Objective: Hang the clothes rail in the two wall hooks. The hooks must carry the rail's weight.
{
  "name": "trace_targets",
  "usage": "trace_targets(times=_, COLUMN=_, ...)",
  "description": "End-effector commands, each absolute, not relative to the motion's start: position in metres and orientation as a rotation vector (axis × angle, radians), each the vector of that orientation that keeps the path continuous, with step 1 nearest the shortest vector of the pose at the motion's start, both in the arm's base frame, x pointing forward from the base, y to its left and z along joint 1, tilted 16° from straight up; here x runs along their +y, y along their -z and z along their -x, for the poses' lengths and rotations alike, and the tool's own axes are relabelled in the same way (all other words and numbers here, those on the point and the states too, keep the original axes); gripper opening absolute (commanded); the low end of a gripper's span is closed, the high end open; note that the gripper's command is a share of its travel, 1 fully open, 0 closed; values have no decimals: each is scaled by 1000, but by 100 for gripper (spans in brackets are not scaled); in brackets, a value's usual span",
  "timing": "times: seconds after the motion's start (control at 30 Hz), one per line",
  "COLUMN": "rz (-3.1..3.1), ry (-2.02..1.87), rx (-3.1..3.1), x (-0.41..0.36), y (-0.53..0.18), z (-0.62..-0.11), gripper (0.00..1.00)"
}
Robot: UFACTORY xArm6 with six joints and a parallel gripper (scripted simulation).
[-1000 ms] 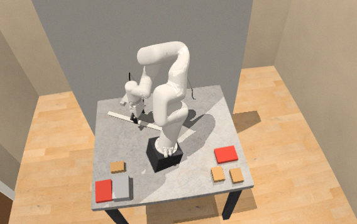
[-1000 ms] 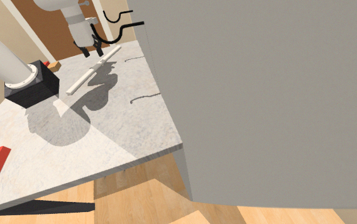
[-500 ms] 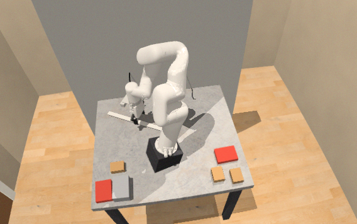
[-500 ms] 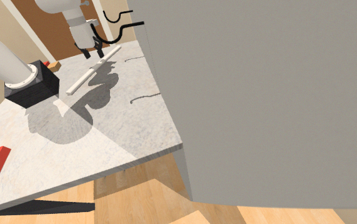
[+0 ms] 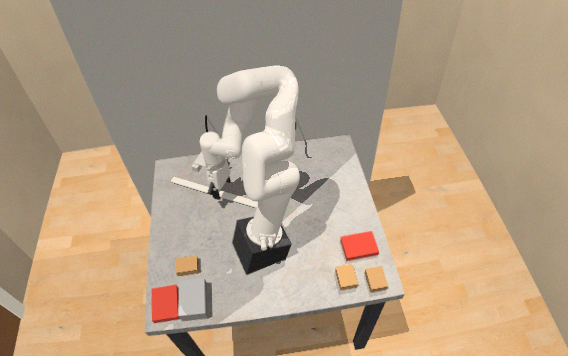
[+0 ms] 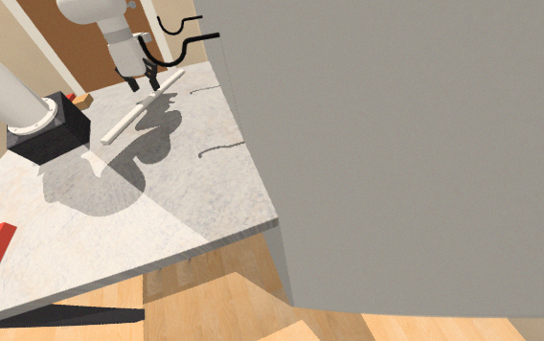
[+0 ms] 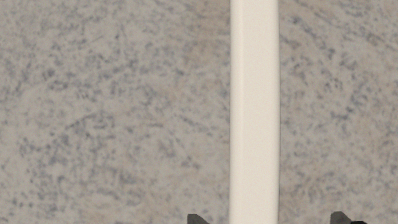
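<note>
The clothes rail [image 5: 206, 189] is a long white bar lying flat on the marble table near the grey wall. It also shows in the exterior view [image 6: 142, 106] and runs top to bottom in the wrist view [image 7: 254, 112]. My gripper [image 5: 216, 192] hangs open just above the rail's middle, its dark fingertips [image 6: 144, 86] standing on either side of the bar without touching it [image 7: 272, 219]. Two black wall hooks [image 6: 189, 45] stick out of the grey wall above the table; one hook [image 5: 206, 123] shows left of the arm, the other [image 5: 303, 142] right of it.
The arm's black base [image 5: 261, 245] stands mid-table. Flat blocks lie near the front edge: red [image 5: 359, 244], two tan [image 5: 361, 277], a tan one [image 5: 187, 264], and a red and grey pair [image 5: 179, 301]. The grey wall [image 6: 383, 144] borders the table's far side.
</note>
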State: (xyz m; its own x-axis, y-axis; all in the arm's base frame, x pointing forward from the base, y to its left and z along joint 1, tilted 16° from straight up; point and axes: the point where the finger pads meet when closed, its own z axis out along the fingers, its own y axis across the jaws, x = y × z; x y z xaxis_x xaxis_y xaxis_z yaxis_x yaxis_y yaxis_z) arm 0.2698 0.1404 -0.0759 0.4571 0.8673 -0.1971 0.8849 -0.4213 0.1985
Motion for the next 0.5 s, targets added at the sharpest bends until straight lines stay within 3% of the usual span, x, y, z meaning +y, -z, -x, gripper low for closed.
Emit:
trace_targets(times=0.0, rz=-2437, ry=88, rx=1505, x=140, y=78, z=-271, gripper=100)
trace_targets(times=0.47, rz=-2437, ry=88, rx=1505, x=138, y=86, z=-272, gripper=100)
